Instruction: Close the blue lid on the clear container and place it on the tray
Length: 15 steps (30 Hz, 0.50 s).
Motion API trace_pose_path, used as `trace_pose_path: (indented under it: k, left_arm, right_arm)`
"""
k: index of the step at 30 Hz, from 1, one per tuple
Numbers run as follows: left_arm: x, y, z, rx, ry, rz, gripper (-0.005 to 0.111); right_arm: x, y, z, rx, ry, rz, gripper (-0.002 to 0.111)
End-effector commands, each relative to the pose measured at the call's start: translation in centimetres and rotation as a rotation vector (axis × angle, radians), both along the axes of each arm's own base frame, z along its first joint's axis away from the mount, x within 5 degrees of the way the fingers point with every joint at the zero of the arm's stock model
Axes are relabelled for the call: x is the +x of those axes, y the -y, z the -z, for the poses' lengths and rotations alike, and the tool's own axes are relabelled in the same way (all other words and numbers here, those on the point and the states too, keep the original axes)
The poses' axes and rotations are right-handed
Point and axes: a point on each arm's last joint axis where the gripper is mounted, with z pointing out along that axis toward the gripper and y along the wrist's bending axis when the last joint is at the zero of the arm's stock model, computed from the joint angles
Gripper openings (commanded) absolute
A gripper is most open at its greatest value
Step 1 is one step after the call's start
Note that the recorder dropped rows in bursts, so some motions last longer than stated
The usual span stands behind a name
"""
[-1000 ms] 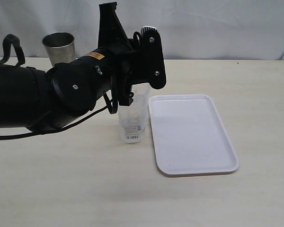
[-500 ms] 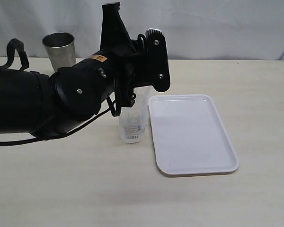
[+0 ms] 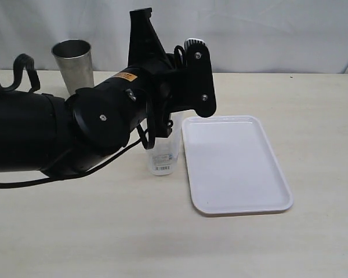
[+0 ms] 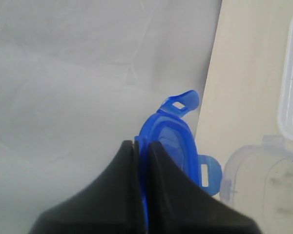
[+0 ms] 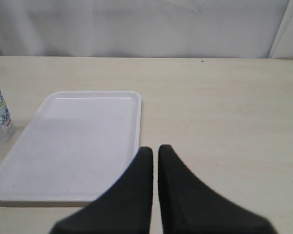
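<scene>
The left gripper [image 4: 140,146] is pinching the blue lid [image 4: 173,134] edge-on, with what looks like the mouth of the upright clear container [image 4: 263,187] lying just beyond its jaws, while the right gripper [image 5: 155,148], jaws pressed together empty, is hovering farther off.

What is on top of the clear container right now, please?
Nothing yet: the left wrist view shows the mouth of the clear container uncovered, while the left claw pinches the blue lid, not seated on it. In the exterior view the arm covers the container's top.
</scene>
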Motion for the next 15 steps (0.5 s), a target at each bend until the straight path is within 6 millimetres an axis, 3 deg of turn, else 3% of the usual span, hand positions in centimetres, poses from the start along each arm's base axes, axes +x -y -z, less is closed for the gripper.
trace_pose_path:
  k: [1, 15]
  left_arm:
    - [-0.1, -0.16, -0.31, 0.009, 0.01, -0.01, 0.0]
    - [-0.82, 0.34, -0.06, -0.017, -0.032, -0.009, 0.0]
  right_arm:
    - [-0.02, 0.04, 0.05, -0.005, 0.002, 0.005, 0.005]
    - [-0.02, 0.04, 0.05, -0.005, 0.002, 0.005, 0.005]
